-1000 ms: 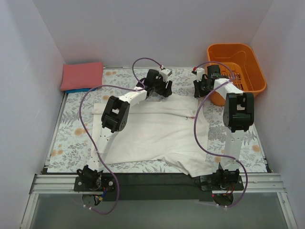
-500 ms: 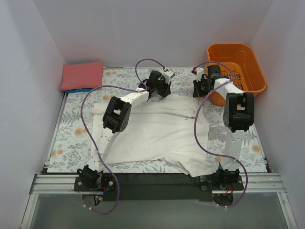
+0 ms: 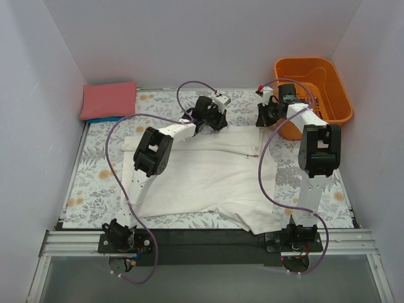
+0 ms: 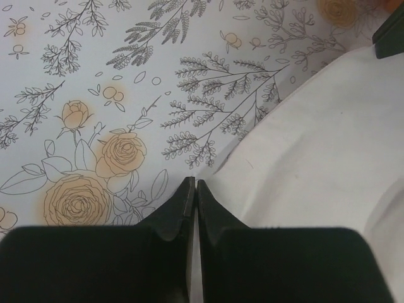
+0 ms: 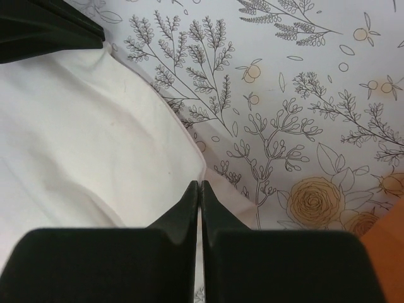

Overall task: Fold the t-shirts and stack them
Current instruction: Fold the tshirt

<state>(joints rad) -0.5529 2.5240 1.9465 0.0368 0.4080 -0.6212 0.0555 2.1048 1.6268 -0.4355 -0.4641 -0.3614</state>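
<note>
The light is bright and even, and it seems to come from above. Shadows are pale and thin. The top view is sharp. In the wrist views the left claw [image 4: 192, 189] and right claw [image 5: 200, 189] look dark and a little fuzzy up close, while the flowery cover [image 4: 126, 95] looks clear.

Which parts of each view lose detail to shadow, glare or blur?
Top external: even light, no glare, white t-shirt almost textureless; left wrist: table cover sharp, left end effector featureless black; right wrist: likewise, right end effector featureless.
</note>
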